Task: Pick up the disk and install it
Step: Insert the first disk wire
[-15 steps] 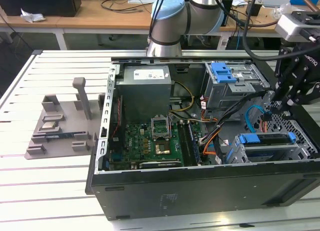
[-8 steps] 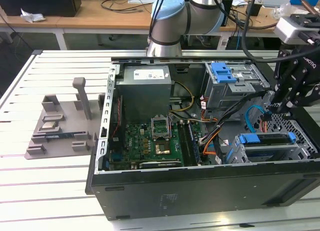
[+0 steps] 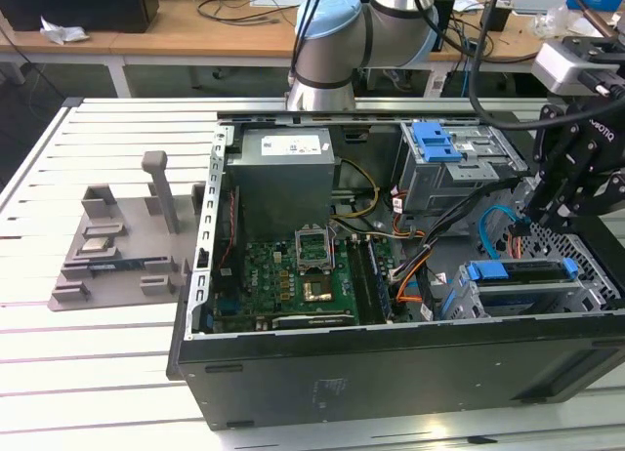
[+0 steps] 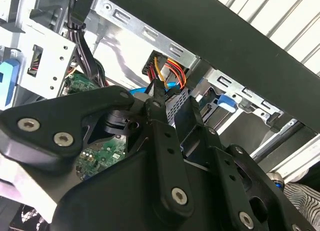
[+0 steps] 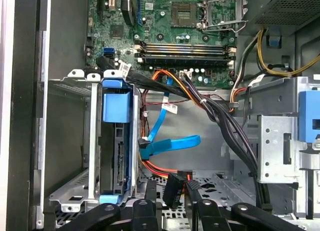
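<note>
In the exterior view I see the open case [image 3: 391, 373] lying on the slatted table [image 3: 98, 353], with the arm [image 3: 342, 31] coming in from 12 o'clock and the gripper [image 3: 540, 215] hanging over the case's 3 o'clock edge. The disk [image 3: 522, 285] sits on edge in the drive bay at about 4 o'clock of the case, its blue bracket [image 3: 518, 270] uppermost, below the gripper and apart from it. The motherboard [image 3: 293, 275] lies at 7 o'clock, the grey power box [image 3: 283, 178] at 11, and the cage [image 3: 459, 168] with the blue latch at 1. The second wrist view adds what that one cannot: just past the gripper [image 4: 170, 105] a black plug [image 4: 159, 67] trailing red, yellow and orange wires, with a blue cable [image 4: 172, 85] beside it. The first wrist view shows the disk [image 5: 120, 161] seated in its metal bay, and the gripper [image 5: 171, 187] apart from it, straddling the tilted plug [image 5: 173, 188]. I cannot tell whether the gripper is clamped on the plug or loose around it.
</note>
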You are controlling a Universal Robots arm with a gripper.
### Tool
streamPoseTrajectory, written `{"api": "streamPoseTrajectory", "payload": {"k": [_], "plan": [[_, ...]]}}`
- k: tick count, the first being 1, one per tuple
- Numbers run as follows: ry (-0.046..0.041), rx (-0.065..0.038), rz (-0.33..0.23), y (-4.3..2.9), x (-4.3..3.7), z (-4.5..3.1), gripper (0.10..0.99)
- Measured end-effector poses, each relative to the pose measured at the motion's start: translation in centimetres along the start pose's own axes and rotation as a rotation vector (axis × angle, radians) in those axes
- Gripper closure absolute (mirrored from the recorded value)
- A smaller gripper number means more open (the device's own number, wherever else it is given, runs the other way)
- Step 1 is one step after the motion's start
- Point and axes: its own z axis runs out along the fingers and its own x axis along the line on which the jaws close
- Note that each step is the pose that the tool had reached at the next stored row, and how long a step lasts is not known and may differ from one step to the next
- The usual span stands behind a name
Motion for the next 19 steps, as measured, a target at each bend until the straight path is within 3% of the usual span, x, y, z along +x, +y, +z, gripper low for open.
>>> {"api": "streamPoseTrajectory", "payload": {"k": [4,8,10,13,19], "plan": [[-0.0001,0.000,0.000,0.01,0.00,0.01,0.737],[-0.0001,0.000,0.000,0.01,0.01,0.01,0.922],[0.0000,0.000,0.000,0.05,0.10,0.01,0.922],[0.0016,0.000,0.000,0.35,1.56,0.04,0.922],[0.0055,0.000,-0.002,0.53,3.20,0.55,0.922]]}}
